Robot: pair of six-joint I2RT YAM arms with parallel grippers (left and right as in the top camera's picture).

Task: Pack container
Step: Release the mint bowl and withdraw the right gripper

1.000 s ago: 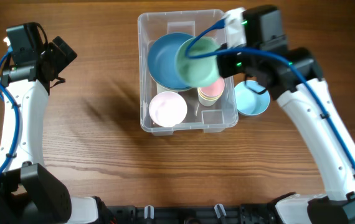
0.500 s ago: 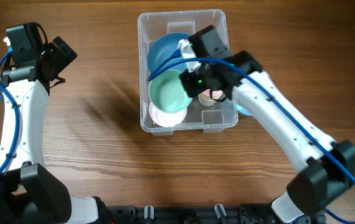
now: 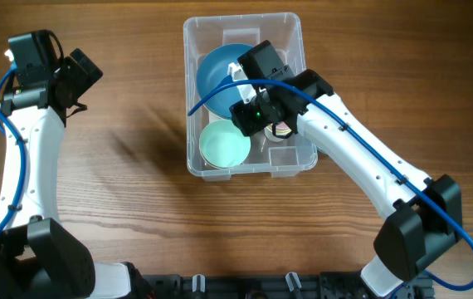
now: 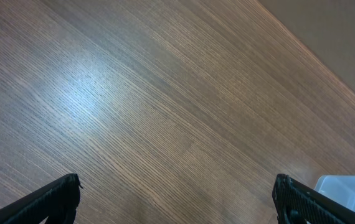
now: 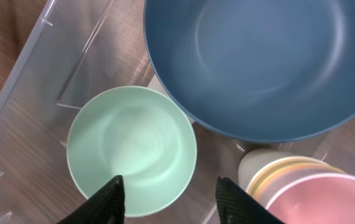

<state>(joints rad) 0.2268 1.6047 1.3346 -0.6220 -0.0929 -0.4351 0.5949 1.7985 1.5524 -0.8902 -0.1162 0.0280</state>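
The clear container (image 3: 290,20) stands at the table's far middle. Inside it, a large blue bowl (image 3: 220,73) lies at the back, a mint green bowl (image 3: 223,147) at the front left, and stacked cups (image 3: 283,129) at the front right. My right gripper (image 3: 249,112) hangs open above the container, well over the green bowl (image 5: 132,149). One of its fingers (image 5: 110,200) is over the bowl's inside, the other is past its rim, beside the pink and yellow cups (image 5: 302,190). The blue bowl (image 5: 265,62) fills the top of that view. My left gripper (image 3: 79,71) is open and empty, far to the left.
The left wrist view shows bare wood under the open left gripper (image 4: 177,202), with a corner of the container (image 4: 349,186) at the lower right. The container's clear wall (image 5: 15,81) stands close to the left of the green bowl.
My right gripper carried the green bowl from over the blue bowl down to the container's front left, onto the pink bowl, and opened. The left arm has not moved.
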